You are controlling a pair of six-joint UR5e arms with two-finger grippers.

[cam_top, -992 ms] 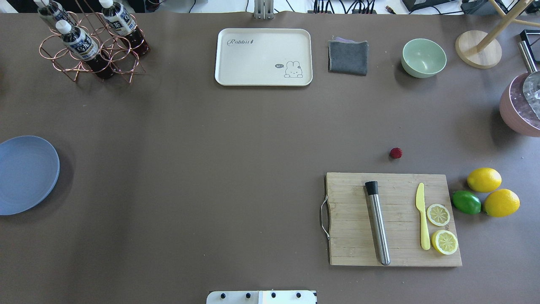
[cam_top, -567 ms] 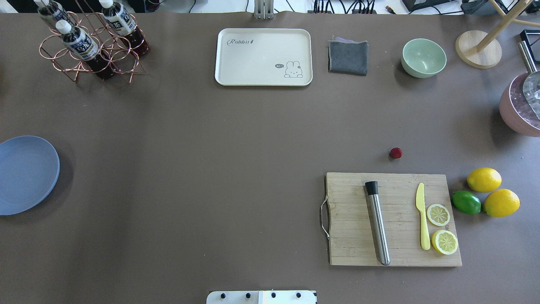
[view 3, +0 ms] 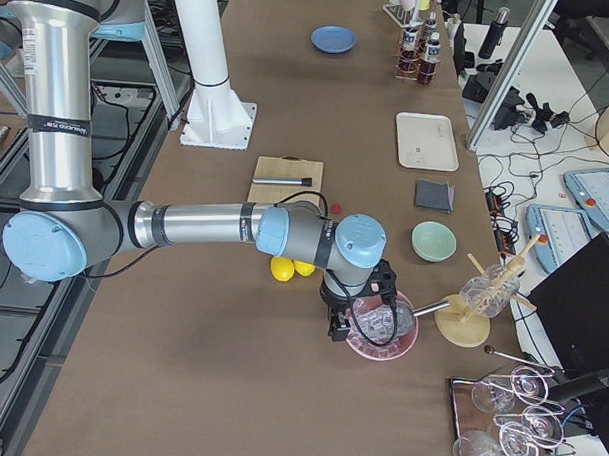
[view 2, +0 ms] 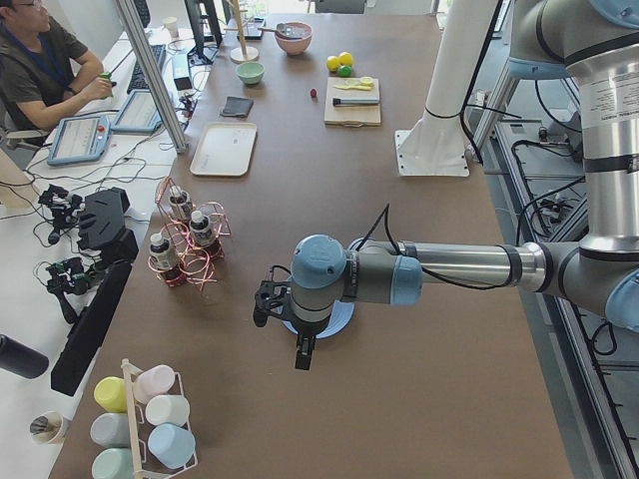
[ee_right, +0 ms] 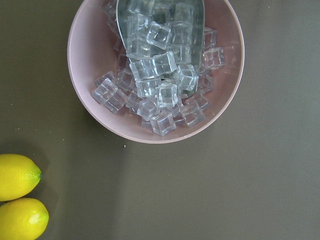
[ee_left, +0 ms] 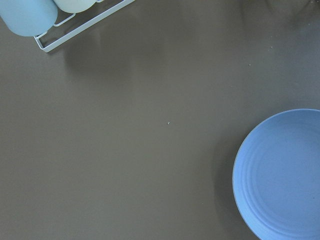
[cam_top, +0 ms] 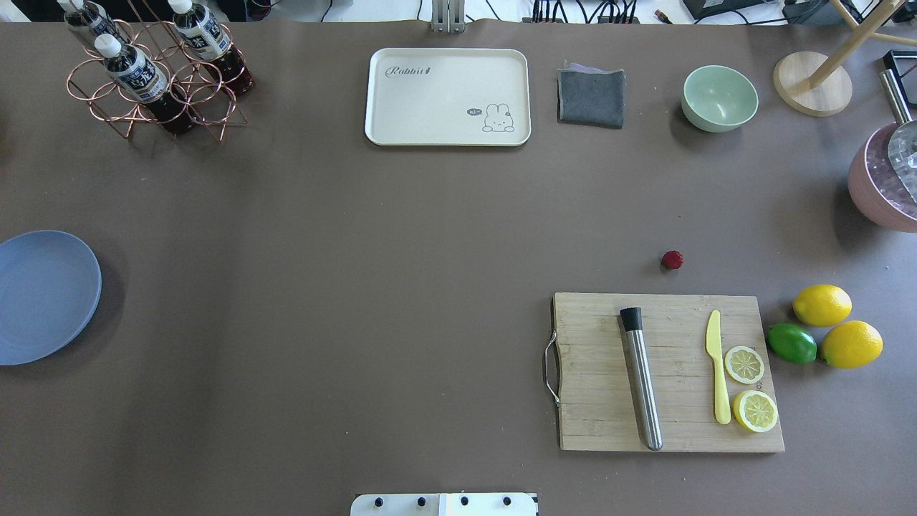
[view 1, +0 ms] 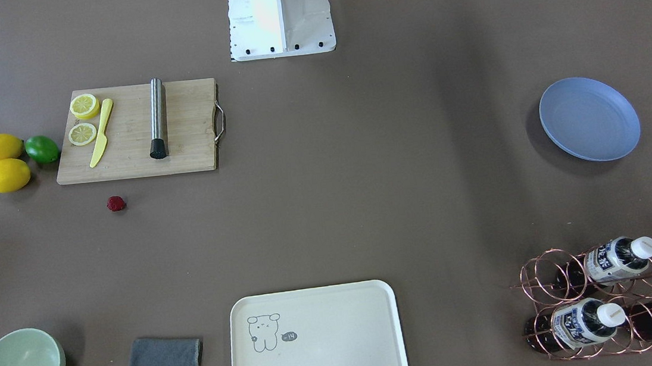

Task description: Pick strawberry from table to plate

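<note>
Strawberry sits on the worktop on my right side, just past the far edge of the cutting board and not touching it. Plate is on the worktop's left side, well apart from the berry. My left fingers hang pointing down over the worktop just beside the plate; the left wrist view has the plate at lower right. My right fingers hang by the pink bowl of ice cubes, with the lemons near. Apart or together: cannot tell for either pair, since they show only in the side views.
</note>
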